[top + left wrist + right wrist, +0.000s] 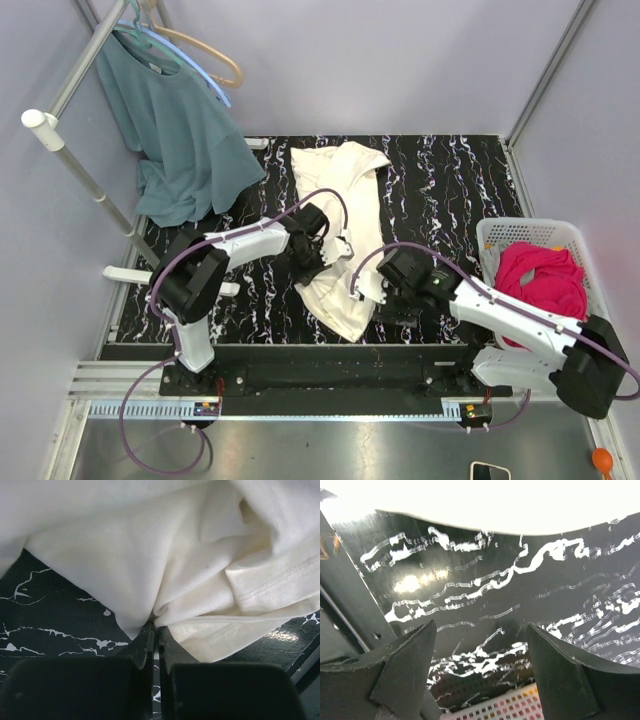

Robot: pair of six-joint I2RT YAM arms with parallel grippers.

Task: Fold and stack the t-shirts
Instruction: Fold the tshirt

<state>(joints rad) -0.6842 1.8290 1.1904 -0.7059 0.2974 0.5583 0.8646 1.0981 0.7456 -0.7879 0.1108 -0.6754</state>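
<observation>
The cream t-shirt (345, 200) lies crumpled lengthwise in the middle of the black marbled table (450, 190). My left gripper (330, 255) rests on its left-middle part. In the left wrist view the left gripper (155, 628) is shut, with a fold of the cream t-shirt (165, 560) pinched at its tips. My right gripper (362, 288) hovers low at the shirt's lower right edge. Seen from the right wrist, the right gripper (480, 626) is open with only table between its fingers, and the cream t-shirt's hem (495, 505) lies ahead. The pink t-shirt (540, 280) is bunched in a basket.
A white plastic basket (500, 235) stands at the table's right edge, and its rim (505, 705) shows at the bottom of the right wrist view. A teal shirt (180, 140) hangs from a hanger on a rack (75, 165) at the back left, draping onto the table corner.
</observation>
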